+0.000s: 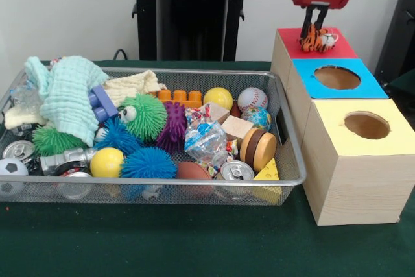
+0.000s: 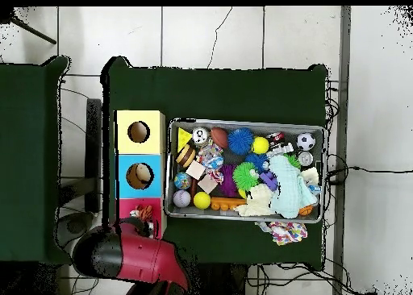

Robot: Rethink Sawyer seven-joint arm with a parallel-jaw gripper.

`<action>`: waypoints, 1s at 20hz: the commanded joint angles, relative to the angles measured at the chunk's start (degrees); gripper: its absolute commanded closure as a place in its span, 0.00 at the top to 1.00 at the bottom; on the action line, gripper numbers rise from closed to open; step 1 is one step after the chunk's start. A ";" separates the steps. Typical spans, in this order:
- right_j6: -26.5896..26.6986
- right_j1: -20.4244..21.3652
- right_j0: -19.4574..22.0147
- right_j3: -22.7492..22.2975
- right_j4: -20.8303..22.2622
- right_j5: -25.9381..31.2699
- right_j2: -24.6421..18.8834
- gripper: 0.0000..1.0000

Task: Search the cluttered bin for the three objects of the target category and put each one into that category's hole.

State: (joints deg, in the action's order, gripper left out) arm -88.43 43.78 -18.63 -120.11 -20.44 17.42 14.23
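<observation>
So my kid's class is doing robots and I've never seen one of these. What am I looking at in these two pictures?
It is a red and black robot arm working at a green table. One picture is taken from across the table, the other from straight above. Its hand is closed on a small orange striped toy, held over the red box. Next to it stand a blue box and a yellow box, each with a round hole on top. The wire bin is packed with clutter: balls, spiky rubber toys, cans, blocks and cloths.
</observation>
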 commanded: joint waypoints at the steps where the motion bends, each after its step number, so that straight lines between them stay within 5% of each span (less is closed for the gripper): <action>1: -12.63 -4.04 3.98 2.04 -0.60 -3.80 -2.00 0.00; 10: -12.90 -4.39 4.52 -0.51 0.23 -7.00 -3.04 0.00; 20: -15.18 -11.54 4.36 2.74 -1.35 -12.78 -6.26 0.00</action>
State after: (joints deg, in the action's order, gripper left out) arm -88.42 42.48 -17.21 -120.30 -20.44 16.82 12.92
